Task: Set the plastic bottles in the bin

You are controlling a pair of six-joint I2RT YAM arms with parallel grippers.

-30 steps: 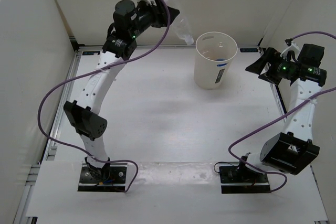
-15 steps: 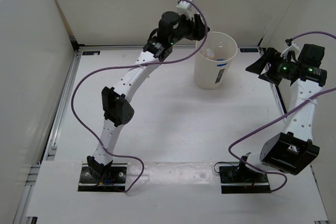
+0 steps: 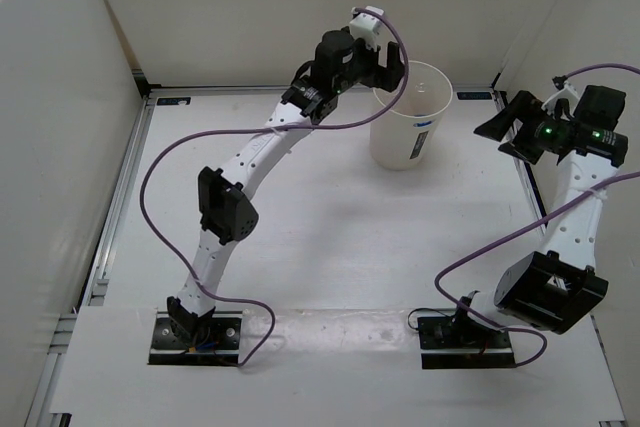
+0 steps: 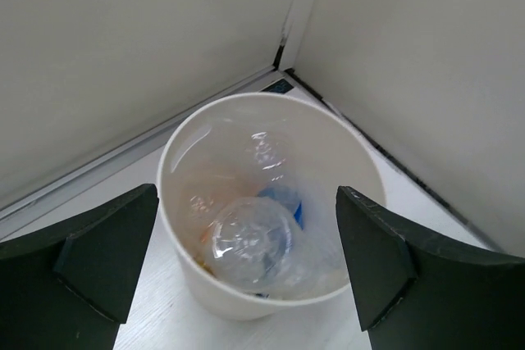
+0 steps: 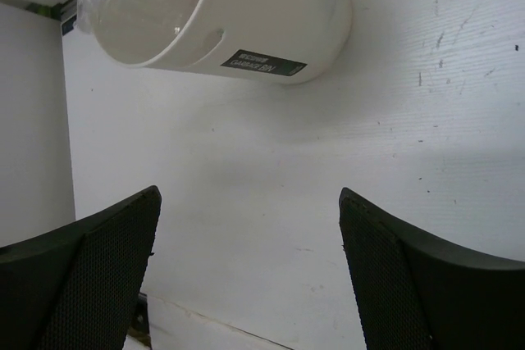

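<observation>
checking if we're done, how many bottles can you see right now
2 for certain, both in the bin: a clear bottle nearest the camera and a blue-label bottle behind it. An orange sliver at the left suggests another, mostly hidden; more may lie underneath.

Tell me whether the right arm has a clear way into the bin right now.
Probably not: the left hand hangs open over the bin, so the right hand would likely collide with it going in.

Overhead wide; left wrist down into bin [image 4: 246,98]; right sideways, seemingly farther.
</observation>
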